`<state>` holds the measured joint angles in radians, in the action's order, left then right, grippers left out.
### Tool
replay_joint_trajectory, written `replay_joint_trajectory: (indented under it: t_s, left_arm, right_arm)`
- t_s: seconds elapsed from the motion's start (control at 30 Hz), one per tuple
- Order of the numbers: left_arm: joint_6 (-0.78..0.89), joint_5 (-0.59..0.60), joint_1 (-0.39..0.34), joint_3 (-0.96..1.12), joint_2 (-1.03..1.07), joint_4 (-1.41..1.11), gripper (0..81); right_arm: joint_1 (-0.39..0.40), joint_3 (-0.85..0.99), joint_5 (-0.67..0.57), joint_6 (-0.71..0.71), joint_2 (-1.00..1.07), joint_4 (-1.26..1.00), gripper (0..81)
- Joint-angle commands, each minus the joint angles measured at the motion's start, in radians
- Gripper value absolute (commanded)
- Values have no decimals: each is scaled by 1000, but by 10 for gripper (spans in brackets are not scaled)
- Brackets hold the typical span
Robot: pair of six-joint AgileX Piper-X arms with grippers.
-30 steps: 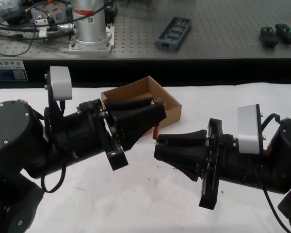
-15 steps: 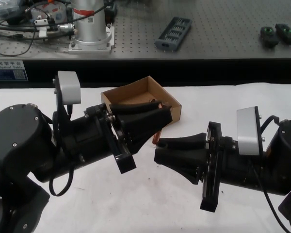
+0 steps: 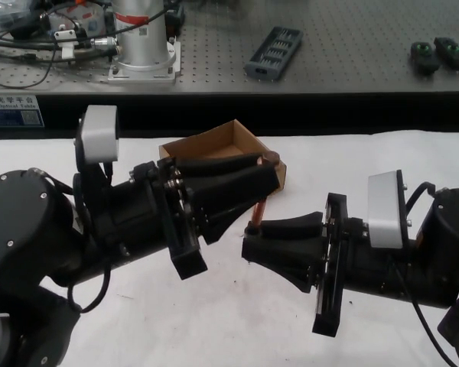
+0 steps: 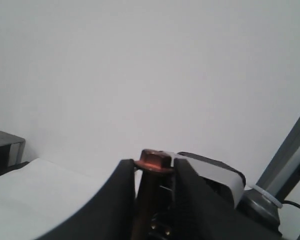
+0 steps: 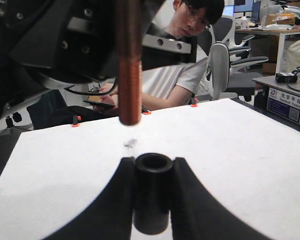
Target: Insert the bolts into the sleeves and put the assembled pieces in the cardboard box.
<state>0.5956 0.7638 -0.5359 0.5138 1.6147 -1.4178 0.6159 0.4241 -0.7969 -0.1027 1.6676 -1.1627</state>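
We see left claw (image 3: 266,167) pinching copper bolt (image 3: 258,208) just under head, threaded end hanging down. Right claw (image 5: 152,165) pinches black sleeve (image 5: 152,192) upright, bore facing up. Bolt tip hangs just above sleeve, apart, not yet in bore. Both held over white counter (image 3: 214,321), near box (image 3: 206,147).

The left hand (image 3: 268,170) and right hand (image 3: 250,235) are matte black, each with two tapered fingers (image 3: 229,191) on a flat cross-plate (image 3: 327,277). Behind each hand: white camera housing (image 3: 98,134), black cable (image 3: 418,189), rounded joint casing (image 3: 23,222) with silver screws (image 3: 44,196).
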Motion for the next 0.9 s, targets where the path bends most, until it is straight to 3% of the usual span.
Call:
replay_joint_trajectory:
  t_s: [0.0,0.43,0.67,0.87]
  left_arm:
    - [16,8,-2,2,-2,-35,6]
    - [-7,-16,1,-18,-2,-101,6]
    - [-56,-97,1,-50,0,-94,6]
    - [-40,-97,1,-50,0,-53,6]
  right_arm:
    - [-5,9,1,28,-15,11,58]
    - [-5,9,1,66,-15,42,58]
    - [-5,9,1,11,-15,-50,58]
    - [-5,9,1,5,-15,-67,58]
